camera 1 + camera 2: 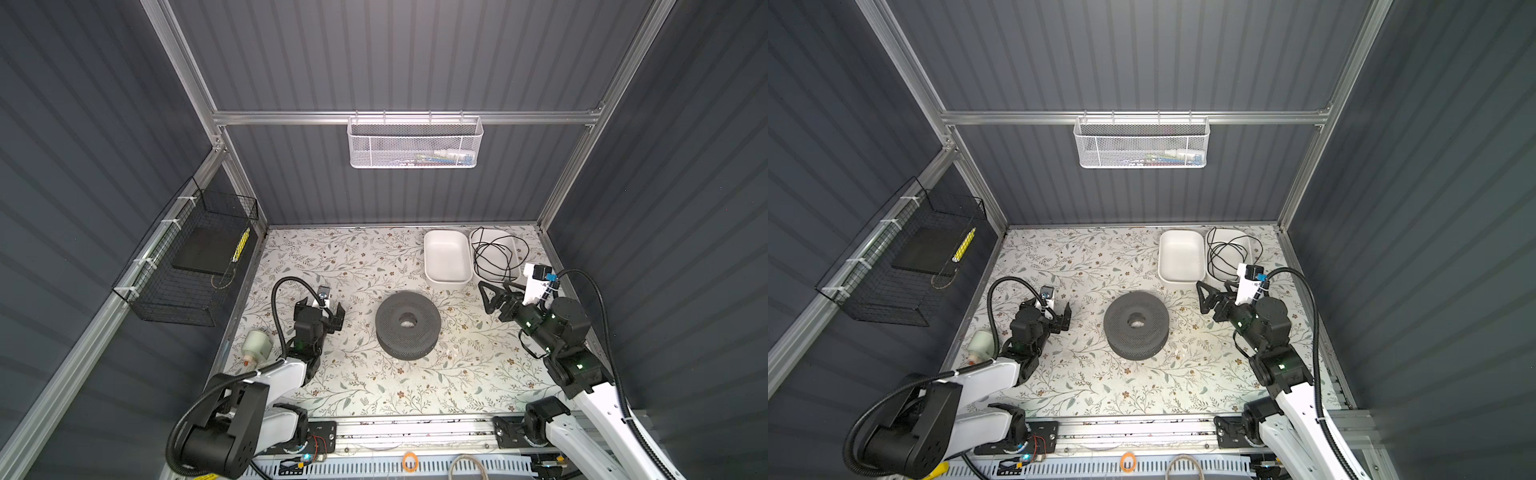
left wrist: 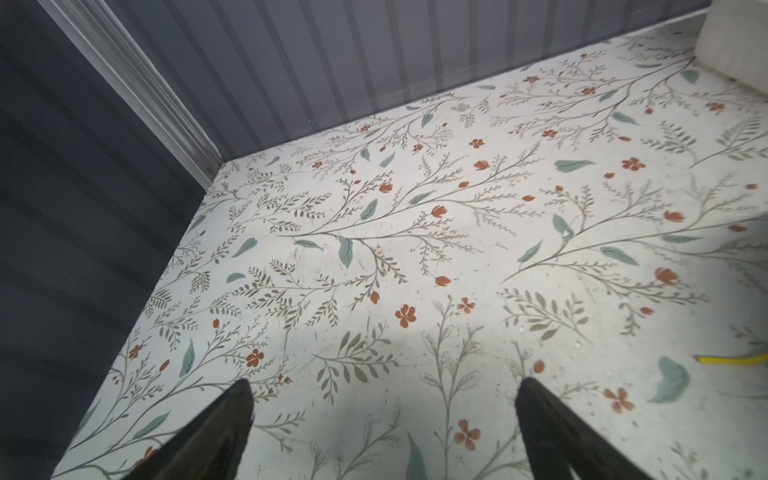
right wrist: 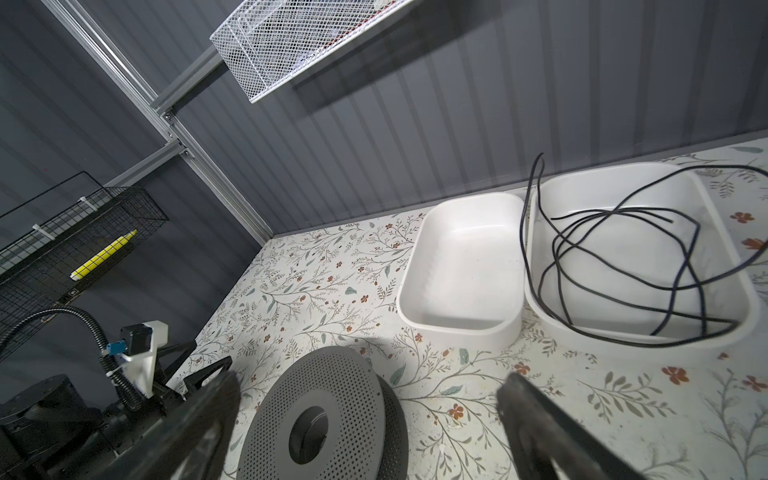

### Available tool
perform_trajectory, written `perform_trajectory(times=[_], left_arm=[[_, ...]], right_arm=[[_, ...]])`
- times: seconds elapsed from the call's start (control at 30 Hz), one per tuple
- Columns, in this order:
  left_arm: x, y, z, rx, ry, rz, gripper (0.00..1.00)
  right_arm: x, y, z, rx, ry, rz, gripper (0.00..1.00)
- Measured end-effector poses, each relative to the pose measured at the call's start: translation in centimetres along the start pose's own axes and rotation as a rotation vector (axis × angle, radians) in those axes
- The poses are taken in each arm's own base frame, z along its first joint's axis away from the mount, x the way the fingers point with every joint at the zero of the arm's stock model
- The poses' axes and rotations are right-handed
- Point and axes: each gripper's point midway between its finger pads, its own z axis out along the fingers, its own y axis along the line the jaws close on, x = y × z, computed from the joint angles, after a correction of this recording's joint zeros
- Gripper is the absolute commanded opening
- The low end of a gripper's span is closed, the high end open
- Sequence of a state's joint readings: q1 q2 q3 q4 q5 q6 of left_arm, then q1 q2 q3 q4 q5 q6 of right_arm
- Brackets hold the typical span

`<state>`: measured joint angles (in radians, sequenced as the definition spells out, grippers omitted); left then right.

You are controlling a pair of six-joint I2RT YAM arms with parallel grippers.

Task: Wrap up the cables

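A thin black cable [image 1: 492, 249] [image 3: 619, 210] lies in loose loops in the right white tray [image 3: 602, 172], one loop hanging over its rim. A dark grey perforated spool [image 1: 408, 324] [image 1: 1136, 324] [image 3: 332, 415] lies flat mid-table. My left gripper [image 1: 336, 316] [image 2: 384, 399] hovers left of the spool, open and empty over bare table. A short yellow strand [image 2: 731, 360] shows at the edge of the left wrist view. My right gripper [image 1: 492, 301] [image 3: 370, 380] is open and empty, between the spool and the trays.
An empty white tray [image 1: 446, 257] sits beside the cable tray at the back right. A black wire basket [image 1: 187, 266] hangs on the left wall and a white mesh basket [image 1: 415, 143] on the back wall. A pale jar [image 1: 257, 345] lies by the left arm.
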<state>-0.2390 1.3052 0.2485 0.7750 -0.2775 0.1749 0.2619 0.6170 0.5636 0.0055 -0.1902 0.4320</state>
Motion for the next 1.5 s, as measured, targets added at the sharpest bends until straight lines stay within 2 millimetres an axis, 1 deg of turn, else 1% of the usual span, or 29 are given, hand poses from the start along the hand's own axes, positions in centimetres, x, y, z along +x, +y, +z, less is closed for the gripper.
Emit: perform_trajectory(times=[0.07,0.23,0.33,0.4,0.43,0.53,0.63,0.7,0.73,0.83,0.9,1.0,1.13,1.23,1.3,1.37,1.5], left_arm=[[0.9,1.0,1.2,-0.015,0.004,-0.037,1.00],[2.8,2.4,2.9,-0.025,0.009,-0.125,1.00],[3.6,2.4,3.9,-0.013,-0.004,-0.155,1.00],[4.4,2.1,4.1,-0.002,0.016,-0.166,0.99],[4.4,2.1,4.2,-0.002,0.019,-0.169,0.99],[3.1,2.3,5.1,-0.005,0.002,-0.183,0.99],[1.1,2.8,7.0,-0.009,0.001,-0.192,0.99],[-0.2,3.1,7.7,-0.015,-0.017,-0.198,0.99],[-0.4,3.1,7.8,-0.016,-0.017,-0.198,0.99],[0.5,2.9,7.9,-0.011,0.020,-0.198,0.99],[1.0,2.8,7.9,-0.008,0.040,-0.197,0.99],[1.3,2.7,7.8,-0.006,0.055,-0.197,1.00],[1.5,2.7,7.8,-0.005,0.063,-0.198,1.00],[1.6,2.7,7.8,-0.008,0.066,-0.199,0.99],[1.6,2.7,7.8,-0.008,0.066,-0.199,0.99],[1.6,2.7,7.8,-0.008,0.067,-0.199,0.99],[1.6,2.7,7.8,-0.008,0.067,-0.199,0.99]], right_arm=[[0.2,-0.1,-0.1,0.004,0.001,-0.004,0.99],[0.6,-0.5,-0.2,0.019,0.012,-0.014,0.99],[0.7,-0.6,-0.3,0.027,0.015,-0.021,0.99],[0.8,-0.7,-0.3,0.031,0.014,-0.025,0.99],[0.9,-0.8,-0.3,0.036,0.016,-0.030,0.99],[1.4,-1.6,0.0,0.065,0.026,-0.060,0.99],[2.0,-3.2,0.8,0.132,0.033,-0.118,0.99],[2.6,-5.0,1.6,0.203,0.029,-0.170,0.99],[3.1,-6.0,2.0,0.244,0.032,-0.200,0.99],[4.9,-8.9,2.9,0.345,0.061,-0.315,0.99],[5.8,-10.2,3.3,0.386,0.066,-0.378,0.99],[7.1,-11.9,4.0,0.429,0.050,-0.430,0.99],[9.6,-13.9,5.0,0.455,0.050,-0.547,0.99],[11.7,-15.8,5.0,0.507,0.063,-0.592,0.99],[12.6,-16.9,4.7,0.543,0.069,-0.605,0.99],[11.9,-17.2,4.4,0.574,0.028,-0.605,0.99],[8.6,-17.1,3.9,0.634,-0.112,-0.586,0.99]])
